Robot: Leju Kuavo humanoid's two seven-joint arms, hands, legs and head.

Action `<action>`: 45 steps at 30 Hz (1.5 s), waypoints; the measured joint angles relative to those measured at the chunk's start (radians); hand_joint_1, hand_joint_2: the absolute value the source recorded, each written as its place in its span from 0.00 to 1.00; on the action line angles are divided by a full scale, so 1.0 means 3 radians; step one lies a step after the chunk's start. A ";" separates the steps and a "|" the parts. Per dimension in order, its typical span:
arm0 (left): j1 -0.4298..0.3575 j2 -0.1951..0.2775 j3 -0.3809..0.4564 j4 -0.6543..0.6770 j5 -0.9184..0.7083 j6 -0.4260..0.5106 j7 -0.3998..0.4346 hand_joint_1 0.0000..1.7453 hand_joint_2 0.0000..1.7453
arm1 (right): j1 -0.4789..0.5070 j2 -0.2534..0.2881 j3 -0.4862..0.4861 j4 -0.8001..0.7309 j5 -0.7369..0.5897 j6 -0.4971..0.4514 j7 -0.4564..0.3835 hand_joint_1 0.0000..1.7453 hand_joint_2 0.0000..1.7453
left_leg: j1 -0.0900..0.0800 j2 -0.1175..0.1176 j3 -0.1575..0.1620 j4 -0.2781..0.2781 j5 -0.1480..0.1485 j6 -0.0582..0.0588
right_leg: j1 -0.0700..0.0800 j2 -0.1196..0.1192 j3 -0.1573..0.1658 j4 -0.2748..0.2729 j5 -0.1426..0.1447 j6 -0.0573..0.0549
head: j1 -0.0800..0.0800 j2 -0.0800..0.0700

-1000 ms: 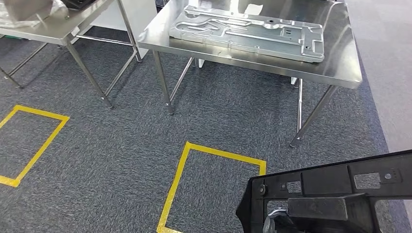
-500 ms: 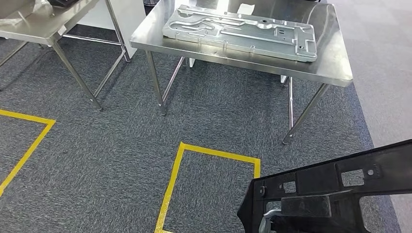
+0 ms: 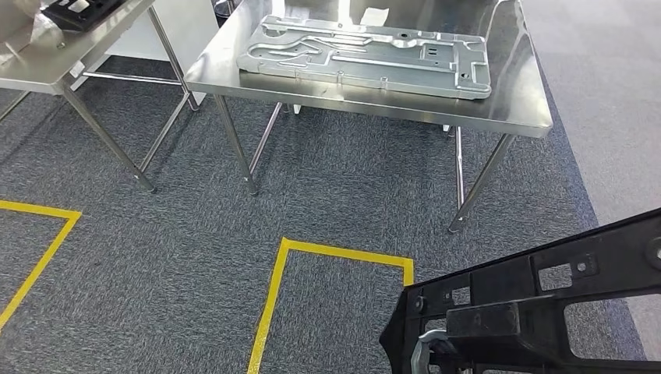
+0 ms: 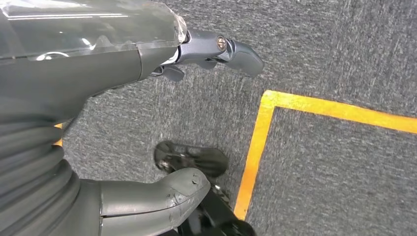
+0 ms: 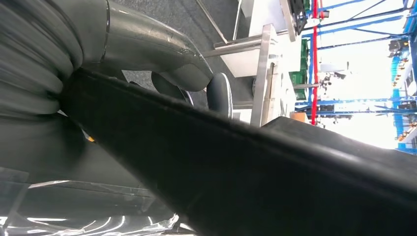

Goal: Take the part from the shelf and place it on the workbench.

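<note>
A long black plastic part (image 3: 538, 304) with cut-outs juts across the lower right of the head view, above the carpet. My right hand (image 3: 425, 351) grips it from below, with just a silver bit of the hand showing through a cut-out near the part's end. In the right wrist view the thick grey thumb (image 5: 147, 44) presses on the part (image 5: 255, 167). The steel workbench (image 3: 514, 109) stands ahead, and a large grey metal plate (image 3: 366, 54) lies on it. My left hand (image 4: 74, 73) hangs over the floor with thumb and fingers apart, holding nothing.
A second steel table (image 3: 47, 66) stands at the far left with a black part (image 3: 78, 9) on it. Yellow tape outlines (image 3: 281, 288) mark the grey carpet in front of the workbench. Lighter flooring (image 3: 608, 93) runs along the right side.
The whole picture has shifted to the left, so the camera has moved. The black part stays in my right hand, its far end a little higher in the picture.
</note>
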 joint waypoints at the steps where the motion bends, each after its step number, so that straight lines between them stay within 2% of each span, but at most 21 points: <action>1: 0.0005 0.0003 0.0004 0.0000 0.0000 0.0000 0.0001 0.00 1.00 | -0.0001 -0.0006 0.0004 0.0011 0.0001 -0.0007 0.0004 1.00 1.00 | 0.0000 0.0000 -0.0009 -0.0076 0.0121 0.0000 | 0.0000 0.0010 0.0039 0.0001 -0.0028 0.0006 | -0.0001 0.0000; 3: 0.0010 0.0011 0.0013 0.0000 -0.0001 0.0000 0.0003 0.00 1.00 | -0.0008 -0.0015 0.0012 0.0027 0.0010 -0.0053 0.0040 1.00 1.00 | -0.0002 -0.0004 0.0116 -0.0483 0.0431 0.0016 | 0.0001 0.0022 0.0126 0.0000 -0.0093 0.0026 | 0.0000 0.0000; 4: 0.0009 0.0015 0.0016 0.0000 -0.0005 0.0000 0.0005 0.00 1.00 | -0.0020 -0.0019 0.0015 0.0034 0.0021 -0.0109 0.0078 1.00 1.00 | -0.0007 -0.0007 0.0190 -0.0678 0.0519 0.0030 | 0.0006 0.0027 0.0156 0.0005 -0.0126 0.0043 | 0.0000 0.0000; 9: 0.0000 0.0034 0.0019 0.0000 -0.0083 -0.0013 0.0029 0.00 1.00 | -0.0148 -0.0052 0.0033 0.0052 0.0112 -0.0667 0.0303 1.00 1.00 | -0.0018 -0.0016 0.0299 -0.0895 0.0504 0.0136 | 0.0012 0.0028 0.0179 0.0075 -0.0174 0.0126 | 0.0017 0.0001; 11: -0.0007 0.0043 0.0015 0.0000 -0.0117 -0.0021 0.0035 0.00 1.00 | -0.0251 -0.0069 0.0037 0.0045 0.0200 -0.0964 0.0375 1.00 1.00 | -0.0008 -0.0015 0.0354 -0.0922 0.0488 0.0175 | 0.0002 0.0014 0.0038 0.0332 -0.0251 0.0157 | 0.0032 0.0000; 14: -0.0016 0.0055 0.0007 0.0000 -0.0162 -0.0031 0.0050 0.00 1.00 | -0.0436 -0.0119 0.0057 0.0028 0.0392 -0.1367 0.0517 1.00 1.00 | -0.0008 -0.0004 0.0400 -0.0927 0.0441 0.0194 | -0.0012 0.0001 -0.0392 0.0915 -0.0465 0.0195 | 0.0043 0.0000; 15: -0.0017 0.0058 0.0004 0.0000 -0.0170 -0.0033 0.0055 0.00 1.00 | -0.0483 -0.0139 0.0065 0.0023 0.0437 -0.1448 0.0558 1.00 1.00 | -0.0008 -0.0005 0.0425 -0.0927 0.0418 0.0191 | -0.0017 -0.0003 -0.0491 0.0989 -0.0469 0.0199 | 0.0044 0.0000; 16: -0.0018 0.0061 0.0001 0.0000 -0.0177 -0.0035 0.0059 0.00 1.00 | -0.0520 -0.0157 0.0074 0.0018 0.0471 -0.1504 0.0591 1.00 1.00 | -0.0007 -0.0006 0.0461 -0.0927 0.0390 0.0186 | -0.0020 -0.0007 -0.0532 0.0952 -0.0405 0.0197 | 0.0045 0.0000; 18: -0.0015 0.0063 -0.0009 0.0000 -0.0177 -0.0038 0.0064 0.00 1.00 | -0.0565 -0.0178 0.0091 0.0015 0.0494 -0.1533 0.0618 1.00 1.00 | -0.0007 -0.0010 0.0542 -0.0931 0.0330 0.0172 | -0.0023 -0.0020 -0.0464 0.0584 -0.0082 0.0172 | 0.0047 0.0000; 20: -0.0020 0.0064 -0.0019 0.0003 -0.0178 -0.0039 0.0067 0.00 1.00 | -0.0594 -0.0194 0.0108 0.0014 0.0503 -0.1544 0.0629 1.00 1.00 | -0.0012 -0.0013 0.0591 -0.0937 0.0280 0.0142 | -0.0003 -0.0039 -0.0394 0.0253 0.0142 0.0137 | 0.0047 0.0000; 24: -0.0028 0.0071 -0.0033 0.0007 -0.0178 -0.0040 0.0068 0.00 1.00 | -0.0612 -0.0215 0.0134 -0.0003 0.0506 -0.1550 0.0636 1.00 1.00 | -0.0015 -0.0005 0.0647 -0.0911 0.0285 0.0054 | 0.0011 -0.0020 -0.0330 0.0115 0.0181 0.0064 | 0.0045 0.0000; 26: -0.0040 0.0072 -0.0036 0.0009 -0.0179 -0.0041 0.0068 0.00 1.00 | -0.0626 -0.0217 0.0142 -0.0010 0.0518 -0.1569 0.0633 1.00 1.00 | -0.0007 -0.0007 0.0545 -0.0667 0.0261 0.0027 | 0.0002 -0.0019 -0.0241 0.0083 0.0152 0.0022 | 0.0031 0.0000; 29: -0.0042 0.0083 -0.0038 0.0010 -0.0194 -0.0041 0.0074 0.00 1.00 | -0.0668 -0.0216 0.0150 -0.0012 0.0705 -0.1680 0.0612 1.00 1.00 | 0.0001 -0.0009 0.0175 -0.0117 0.0011 0.0005 | 0.0009 -0.0011 -0.0150 0.0071 0.0083 -0.0014 | 0.0015 0.0000; 31: -0.0034 0.0090 -0.0042 0.0010 -0.0223 -0.0041 0.0083 0.00 1.00 | -0.0715 -0.0191 0.0141 -0.0025 0.1017 -0.1733 0.0575 1.00 1.00 | 0.0000 -0.0010 0.0043 -0.0081 -0.0063 0.0010 | 0.0020 0.0009 -0.0085 0.0073 0.0028 -0.0017 | 0.0015 0.0000; 32: -0.0032 0.0093 -0.0045 0.0010 -0.0236 -0.0041 0.0085 0.00 1.00 | -0.0749 -0.0165 0.0135 -0.0039 0.1203 -0.1742 0.0554 1.00 1.00 | -0.0001 -0.0010 0.0048 -0.0215 0.0022 0.0021 | 0.0026 0.0018 -0.0043 0.0074 -0.0002 -0.0015 | 0.0013 0.0000; 35: -0.0032 0.0110 -0.0050 0.0012 -0.0255 -0.0044 0.0088 0.00 1.00 | -0.0863 -0.0075 0.0121 -0.0086 0.1628 -0.1749 0.0521 1.00 1.00 | -0.0029 -0.0019 0.0144 -0.0727 0.0472 0.0083 | 0.0042 0.0032 0.0063 0.0080 -0.0092 0.0008 | 0.0018 0.0000; 36: -0.0032 0.0115 -0.0051 0.0014 -0.0264 -0.0046 0.0090 0.00 1.00 | -0.0890 -0.0052 0.0114 -0.0099 0.1717 -0.1751 0.0520 1.00 1.00 | -0.0041 -0.0024 0.0158 -0.0796 0.0552 0.0100 | 0.0044 0.0036 0.0079 0.0079 -0.0114 0.0025 | 0.0022 0.0000; 39: -0.0033 0.0125 -0.0059 0.0021 -0.0304 -0.0053 0.0093 0.00 1.00 | -0.0972 0.0009 0.0066 -0.0166 0.2198 -0.1755 0.0580 1.00 1.00 | -0.0038 -0.0034 0.0205 -0.0848 0.0587 0.0143 | 0.0049 0.0040 0.0097 0.0135 -0.0121 0.0080 | 0.0023 0.0000; 41: -0.0048 0.0126 -0.0081 0.0024 -0.0348 -0.0062 0.0093 0.00 1.00 | -0.1095 0.0027 -0.0013 -0.0221 0.2957 -0.1757 0.0701 1.00 1.00 | -0.0018 -0.0034 0.0271 -0.0893 0.0580 0.0170 | 0.0047 0.0026 0.0005 0.0332 -0.0135 0.0117 | 0.0033 0.0000; 43: -0.0065 0.0128 -0.0115 0.0026 -0.0399 -0.0075 0.0094 0.00 1.00 | -0.1237 0.0018 -0.0161 -0.0250 0.3863 -0.1758 0.0764 1.00 1.00 | -0.0013 -0.0030 0.0310 -0.0914 0.0560 0.0191 | 0.0030 0.0012 -0.0225 0.0679 -0.0256 0.0158 | 0.0047 -0.0001; 45: -0.0074 0.0130 -0.0139 0.0027 -0.0425 -0.0089 0.0097 0.00 1.00 | -0.1323 0.0003 -0.0359 -0.0250 0.4349 -0.1756 0.0681 1.00 1.00 | -0.0011 -0.0038 0.0337 -0.0915 0.0526 0.0197 | 0.0003 0.0002 -0.0487 0.0978 -0.0407 0.0188 | 0.0048 -0.0001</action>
